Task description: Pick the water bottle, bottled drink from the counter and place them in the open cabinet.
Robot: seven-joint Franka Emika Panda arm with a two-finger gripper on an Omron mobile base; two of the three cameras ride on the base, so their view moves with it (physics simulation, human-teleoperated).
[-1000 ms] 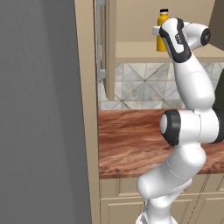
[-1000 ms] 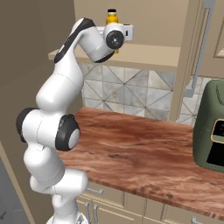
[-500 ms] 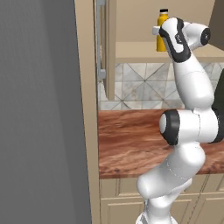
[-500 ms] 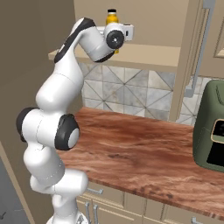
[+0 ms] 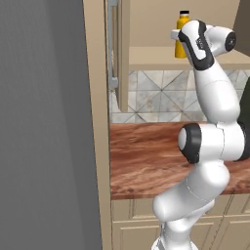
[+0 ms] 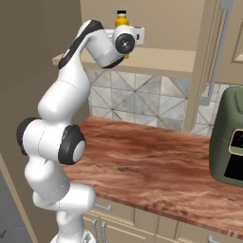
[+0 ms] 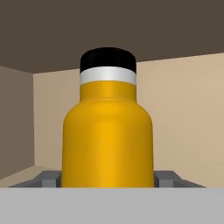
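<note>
My claw (image 7: 107, 180) was clamped on the water bottle (image 7: 107, 135), one grey fingertip (image 7: 49, 178) showing at each side of the yellow body low in the hand view, with the black cap and white ring above it at centre frame. The bottle stood upright inside the open cabinet (image 5: 146, 57), beige back wall behind it and a dark ceiling across the top of the hand view; I could not tell whether its base sat on the shelf or hung just over it. In the left base view the bottle (image 5: 182, 34) sat at the upper right, just behind the white hand, above the front edge of the shelf. In the right base view it (image 6: 121, 20) peeked over the wrist at upper centre. Below the shelf lay a grey tiled backsplash (image 6: 142, 99), then the counter (image 6: 156, 166) across the middle. A dark green appliance (image 6: 228, 142) stood on the counter at the right edge of the right base view. The cabinet door with its silver handle (image 5: 114, 44) stood at upper centre-left of the left base view.
</note>
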